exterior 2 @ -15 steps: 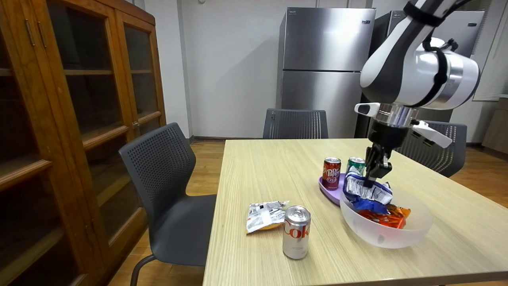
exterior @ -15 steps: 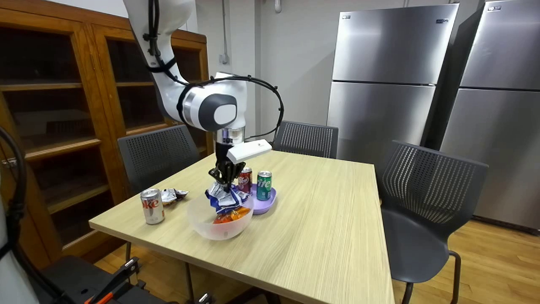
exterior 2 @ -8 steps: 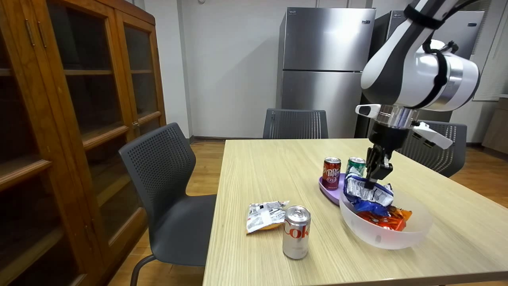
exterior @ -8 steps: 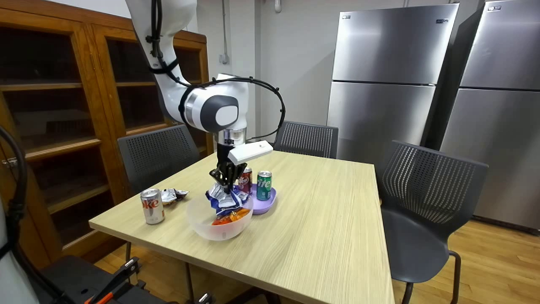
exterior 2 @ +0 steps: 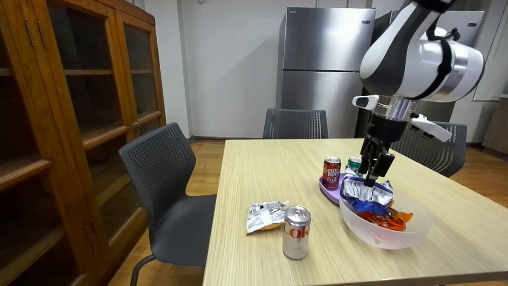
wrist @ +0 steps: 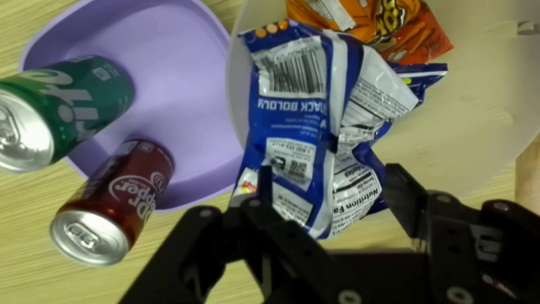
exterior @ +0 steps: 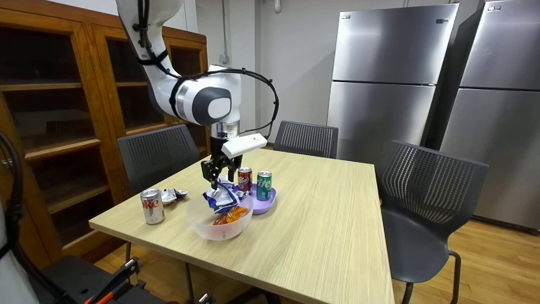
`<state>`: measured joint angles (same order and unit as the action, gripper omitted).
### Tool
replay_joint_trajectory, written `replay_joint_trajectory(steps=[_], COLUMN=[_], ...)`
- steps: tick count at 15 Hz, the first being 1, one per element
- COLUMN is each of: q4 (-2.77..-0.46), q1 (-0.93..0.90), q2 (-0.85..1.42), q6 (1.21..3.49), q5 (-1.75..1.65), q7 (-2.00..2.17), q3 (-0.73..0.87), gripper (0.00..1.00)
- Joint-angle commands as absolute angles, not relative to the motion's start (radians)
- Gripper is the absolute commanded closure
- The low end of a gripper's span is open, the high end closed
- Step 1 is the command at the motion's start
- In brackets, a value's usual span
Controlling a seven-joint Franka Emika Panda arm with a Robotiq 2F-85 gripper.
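Note:
My gripper (wrist: 329, 168) stands open above the bowl, its fingers spread wide on either side of a blue and white snack bag (wrist: 291, 114). That bag is crumpled and leans over the bowl's rim on the side towards the purple tray. Whether a finger still brushes the bag I cannot tell. Under and beside it in the frosted bowl (exterior 2: 367, 229) lies an orange and red snack bag (wrist: 405, 33), partly covered. In an exterior view the gripper (exterior: 222, 182) hangs just over the blue bag, pointing down.
Against the bowl stands a purple tray (wrist: 168, 84) holding a green Sprite can (wrist: 90, 101) and a Dr Pepper can (wrist: 135, 181). A silver Coke can (exterior 2: 297, 234) and a silver-backed snack bag (exterior 2: 264, 216) sit on the table (exterior: 320, 236). Chairs (exterior 2: 166, 190) surround it.
The gripper's fingers have spread apart and let go of the blue bag. The arm has risen slightly. The bag has stayed in the bowl, shifting a little.

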<state>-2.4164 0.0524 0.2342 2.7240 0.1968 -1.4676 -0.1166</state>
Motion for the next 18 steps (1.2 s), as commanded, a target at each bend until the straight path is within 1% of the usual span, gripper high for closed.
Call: replay_joint_trajectory(steps=[1, 8, 13, 18], q4=[-2.502, -2.565, -2.543, -2.523], q1=[0.071, -0.031, -0.139, -0.207], q2=[0.094, -0.036, -0.042, -0.027], q6=[2.707, 2.680, 2.655, 2.631], q5=[0.225, 0.270, 0.291, 0.303], q7=[-1.508, -1.512, -1.494, -1.509], q3=[-0.159, -0.166, -0.180, -0.205], gripper=[0.01, 0.00, 0.00, 0.00])
